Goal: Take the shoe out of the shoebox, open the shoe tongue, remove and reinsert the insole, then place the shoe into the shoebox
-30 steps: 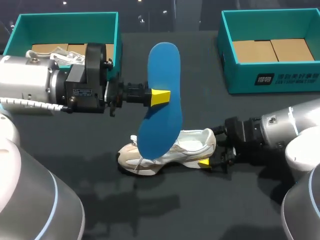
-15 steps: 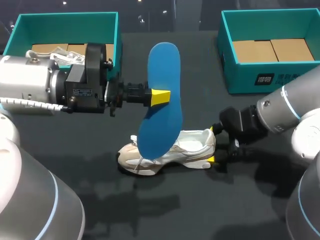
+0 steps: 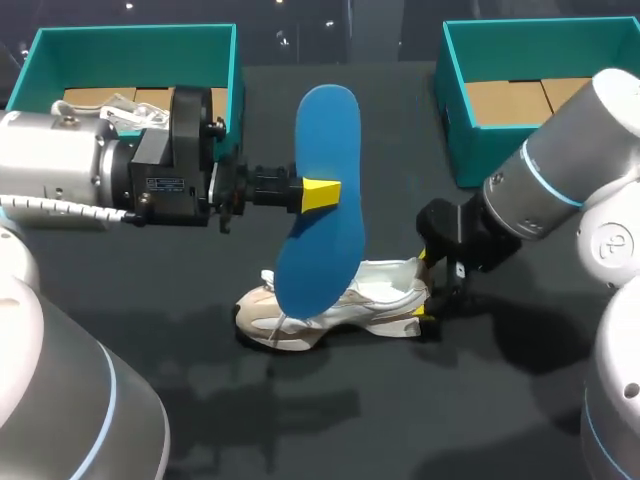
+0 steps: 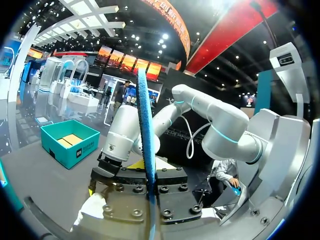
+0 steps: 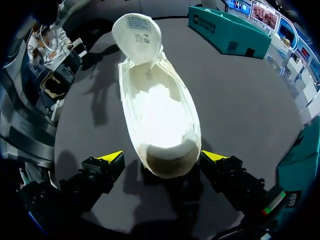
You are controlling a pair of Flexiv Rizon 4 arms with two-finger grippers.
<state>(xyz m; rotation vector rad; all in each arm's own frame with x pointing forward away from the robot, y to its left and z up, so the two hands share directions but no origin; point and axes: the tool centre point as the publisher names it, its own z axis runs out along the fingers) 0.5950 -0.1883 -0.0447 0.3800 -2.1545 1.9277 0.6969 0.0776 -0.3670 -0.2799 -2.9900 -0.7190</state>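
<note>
Insole held over the shoe
Left claw (image 3: 320, 193) pinches the blue insole (image 3: 326, 130) upright over the white shoe (image 3: 388, 290) on the surface (image 3: 400, 410); right claw (image 5: 164, 157) gapes wide, straddling its heel.

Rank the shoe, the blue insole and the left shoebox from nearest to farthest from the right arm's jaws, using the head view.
1. shoe: its heel sits between the right arm's jaws.
2. blue insole: held up over the shoe's toe end.
3. left shoebox: far back on the left side.
</note>
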